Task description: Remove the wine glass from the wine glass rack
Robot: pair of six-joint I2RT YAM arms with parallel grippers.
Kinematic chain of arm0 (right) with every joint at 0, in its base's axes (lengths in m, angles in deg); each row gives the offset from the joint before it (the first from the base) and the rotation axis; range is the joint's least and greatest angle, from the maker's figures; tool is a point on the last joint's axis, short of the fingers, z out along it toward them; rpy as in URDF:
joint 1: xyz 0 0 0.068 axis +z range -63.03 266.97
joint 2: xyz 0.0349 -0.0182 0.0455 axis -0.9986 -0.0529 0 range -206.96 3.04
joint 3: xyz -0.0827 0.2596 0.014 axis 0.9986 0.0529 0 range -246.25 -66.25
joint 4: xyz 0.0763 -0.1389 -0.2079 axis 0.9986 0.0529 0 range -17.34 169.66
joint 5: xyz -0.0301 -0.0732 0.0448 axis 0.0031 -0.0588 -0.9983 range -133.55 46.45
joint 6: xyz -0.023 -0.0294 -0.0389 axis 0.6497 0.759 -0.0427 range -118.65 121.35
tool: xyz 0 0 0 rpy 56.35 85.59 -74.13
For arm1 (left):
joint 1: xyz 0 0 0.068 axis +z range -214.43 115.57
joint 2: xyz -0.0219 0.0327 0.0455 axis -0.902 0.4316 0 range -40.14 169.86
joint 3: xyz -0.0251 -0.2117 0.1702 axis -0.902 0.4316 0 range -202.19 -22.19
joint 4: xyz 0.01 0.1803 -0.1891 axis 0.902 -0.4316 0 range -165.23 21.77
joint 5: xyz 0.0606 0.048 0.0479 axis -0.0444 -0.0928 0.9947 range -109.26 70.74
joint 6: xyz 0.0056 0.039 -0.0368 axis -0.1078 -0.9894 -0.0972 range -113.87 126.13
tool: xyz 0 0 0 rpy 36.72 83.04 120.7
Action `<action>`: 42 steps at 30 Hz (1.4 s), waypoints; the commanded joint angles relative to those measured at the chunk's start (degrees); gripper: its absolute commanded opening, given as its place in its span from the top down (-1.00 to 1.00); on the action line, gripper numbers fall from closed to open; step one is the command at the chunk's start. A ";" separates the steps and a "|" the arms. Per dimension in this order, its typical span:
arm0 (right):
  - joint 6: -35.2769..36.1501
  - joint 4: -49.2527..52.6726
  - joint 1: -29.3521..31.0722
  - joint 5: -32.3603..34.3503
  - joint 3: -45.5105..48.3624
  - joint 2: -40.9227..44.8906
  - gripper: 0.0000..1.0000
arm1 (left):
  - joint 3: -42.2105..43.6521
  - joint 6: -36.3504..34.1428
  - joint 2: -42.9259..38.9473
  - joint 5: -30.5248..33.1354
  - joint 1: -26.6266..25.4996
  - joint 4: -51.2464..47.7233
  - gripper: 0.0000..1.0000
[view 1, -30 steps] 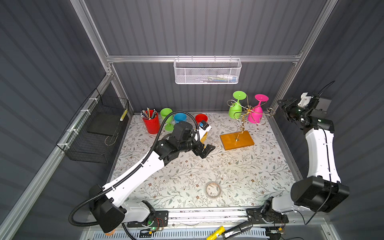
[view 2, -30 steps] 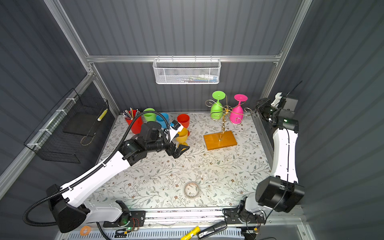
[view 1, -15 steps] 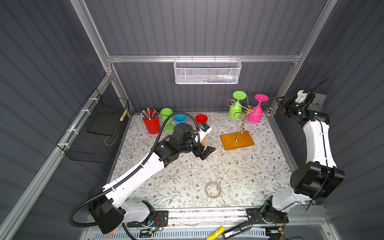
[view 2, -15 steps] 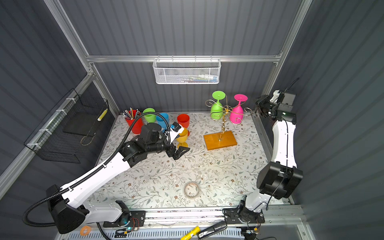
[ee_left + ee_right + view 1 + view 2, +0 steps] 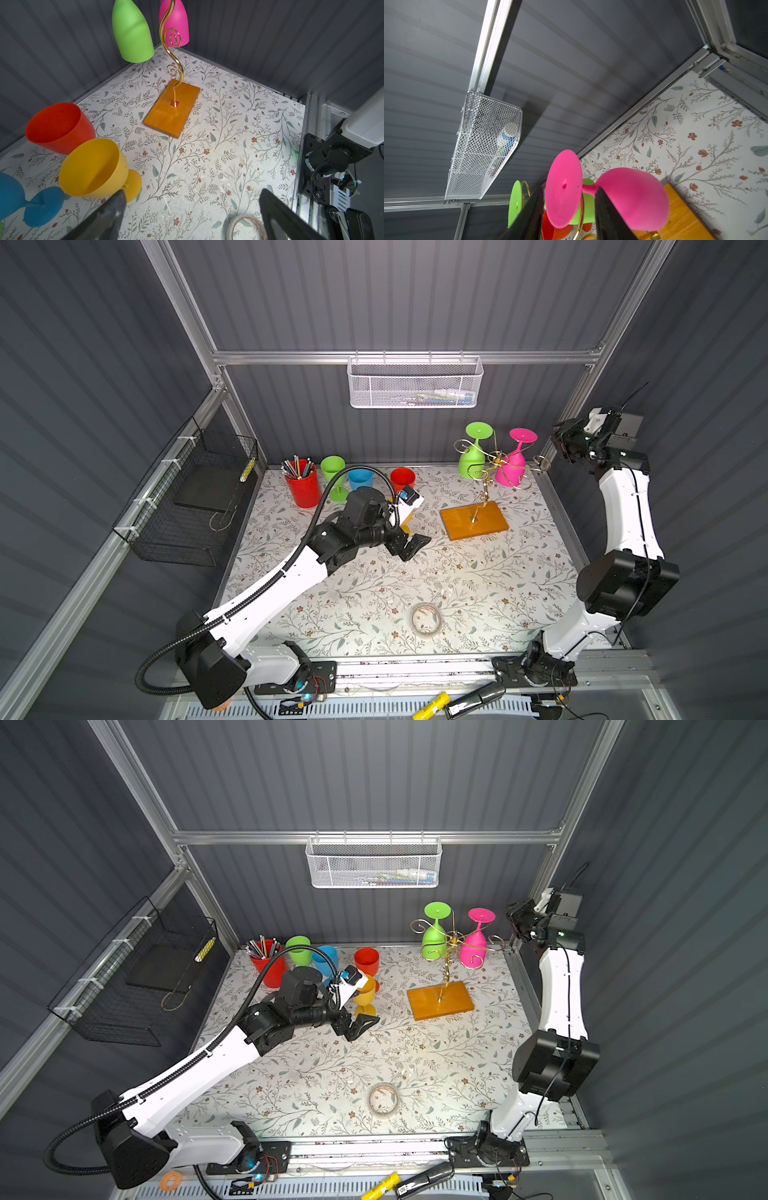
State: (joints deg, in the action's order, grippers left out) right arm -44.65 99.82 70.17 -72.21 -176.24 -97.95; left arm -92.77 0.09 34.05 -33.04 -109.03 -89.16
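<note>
Right wrist view, and the pink wine glass (image 5: 631, 197) sat in the lower middle of the frame: it hung upside down on the wine glass rack (image 5: 496, 459), flat foot uppermost and bowl down, at the back right of the table (image 5: 478, 593). The right gripper (image 5: 569, 190) sat just beside it, jaws parted and nothing between them. In both top views a gap showed between claw and glass, so this read as the approach, with the grasp not yet made. The next move, I'd judge, was to ease in around the thin stem under the foot, close gently, then lift and slide the foot out of the gold curl without tipping the light rack. The glass looked like smooth matte plastic, a round disc foot on a tulip bowl. The rack was thin glossy gold wire in spirals on a varnished orange-brown wooden base (image 5: 172, 112). A green wine glass (image 5: 471, 460) hung alongside. The left gripper (image 5: 409, 546) hovered wide open and empty, high over the floral cover near a yellow goblet (image 5: 93, 168).
</note>
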 commanded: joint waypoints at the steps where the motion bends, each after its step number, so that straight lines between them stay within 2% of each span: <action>1: 1.00 1.74 0.68 1.32 -2.59 -1.46 0.18 | 0.70 -1.34 -1.84 -0.89 -0.31 -0.14 -0.99; 18: 2.23 7.17 1.85 2.28 -11.85 -6.95 0.27 | 1.68 -1.86 -3.18 -0.26 -0.31 0.31 -0.99; 42: 3.57 8.99 3.78 3.71 -14.96 -11.86 0.26 | 1.94 -1.88 -3.09 -0.54 -0.30 0.59 -1.00</action>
State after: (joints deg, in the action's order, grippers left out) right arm -41.72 108.71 73.62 -68.89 -189.82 -109.54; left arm -91.79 -0.83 31.98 -33.02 -109.03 -88.94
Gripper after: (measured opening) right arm 0.367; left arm 0.997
